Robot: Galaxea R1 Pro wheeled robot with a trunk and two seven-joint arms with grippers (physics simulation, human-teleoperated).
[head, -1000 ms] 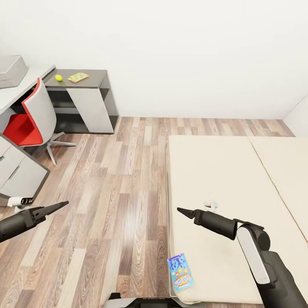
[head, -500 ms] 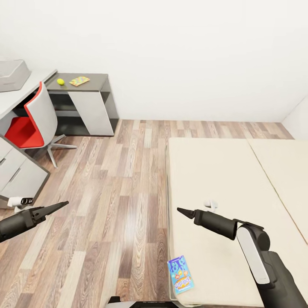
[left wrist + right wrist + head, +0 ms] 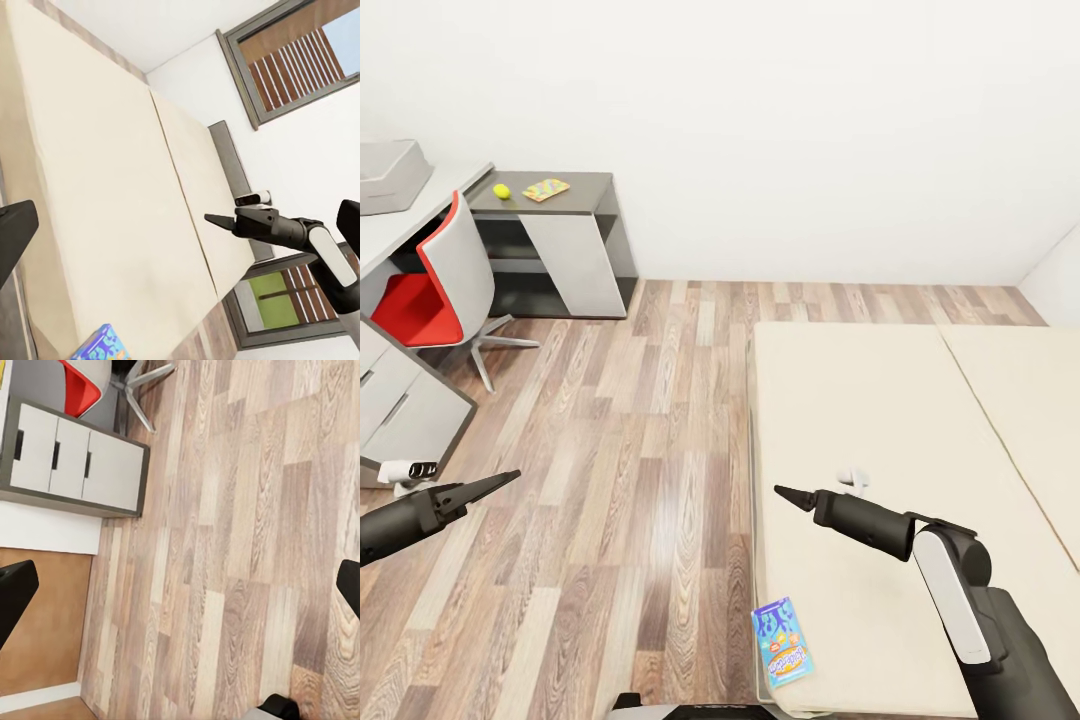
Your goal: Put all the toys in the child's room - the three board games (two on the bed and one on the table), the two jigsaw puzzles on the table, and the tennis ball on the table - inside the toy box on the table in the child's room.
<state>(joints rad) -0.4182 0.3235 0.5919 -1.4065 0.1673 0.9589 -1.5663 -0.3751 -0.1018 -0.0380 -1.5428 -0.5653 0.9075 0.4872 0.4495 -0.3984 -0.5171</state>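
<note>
Black, both the left gripper (image 3: pixel 510 475) and right gripper (image 3: pixel 782 492) look wide open, seemingly empty, touching nothing.

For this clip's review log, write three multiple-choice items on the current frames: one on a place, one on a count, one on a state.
1. Where does the blue printed game box lie?
A. on the wood floor
B. on the beige mattress, at its near corner
C. on the red and white chair

2. How many things sit on the dark grey side unit?
A. two
B. none
C. four

3. What does the right tool carry?
A. the ball
B. the game box
C. nothing

Answers:
1 B: the box rests on the mattress by its edge.
2 A: the small yellow-green ball and the flat multicolour puzzle rectangle.
3 C: the head view shows it bare over the mattress; the left tool over the floor is bare too.
</note>
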